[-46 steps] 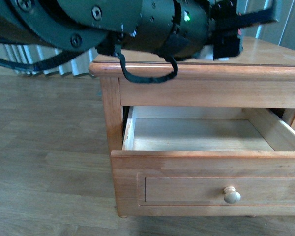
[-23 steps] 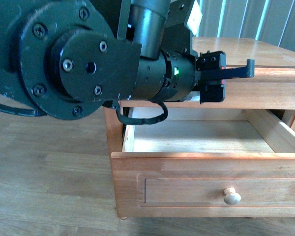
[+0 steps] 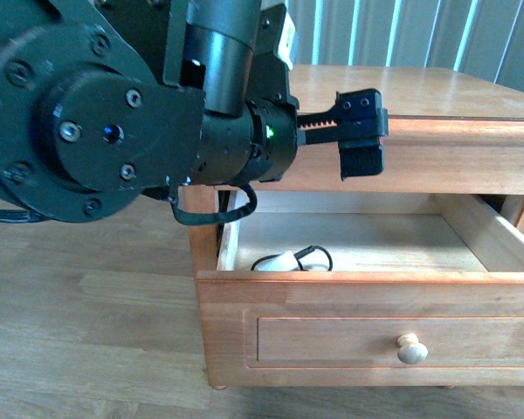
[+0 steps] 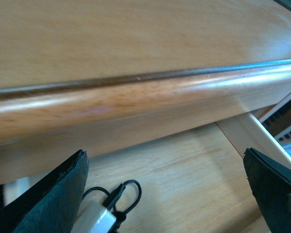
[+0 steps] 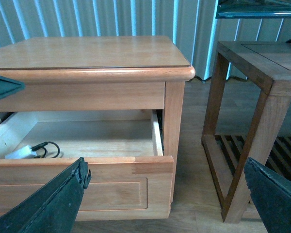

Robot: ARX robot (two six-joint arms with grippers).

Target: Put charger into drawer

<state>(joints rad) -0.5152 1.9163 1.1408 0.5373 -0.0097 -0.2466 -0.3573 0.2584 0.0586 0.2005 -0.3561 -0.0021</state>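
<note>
The drawer [image 3: 332, 336] of the light wooden side table stands pulled open, with its round pale knob [image 3: 411, 347] on the front. The white charger [image 3: 279, 260] lies on the drawer floor at the front left corner, its black cable looped beside it. It also shows in the left wrist view [image 4: 94, 222] and in the right wrist view [image 5: 20, 153]. My left gripper [image 3: 365, 131] is open and empty above the drawer, level with the table's top edge. In its own view the left gripper [image 4: 167, 194] hangs over the drawer floor. My right gripper [image 5: 167, 194] is open and empty, in front of the drawer's right end [image 5: 111, 189].
The tabletop [image 3: 402, 87] juts out over the drawer's back part. A darker wooden table [image 5: 252, 97] with a slatted lower shelf stands to the right of the side table. Wooden floor [image 3: 87, 305] lies to the left. Vertical blinds are behind.
The left arm has come down and drawn back to the left. The charger now lies in the drawer, which looked empty in the earlier frames.
</note>
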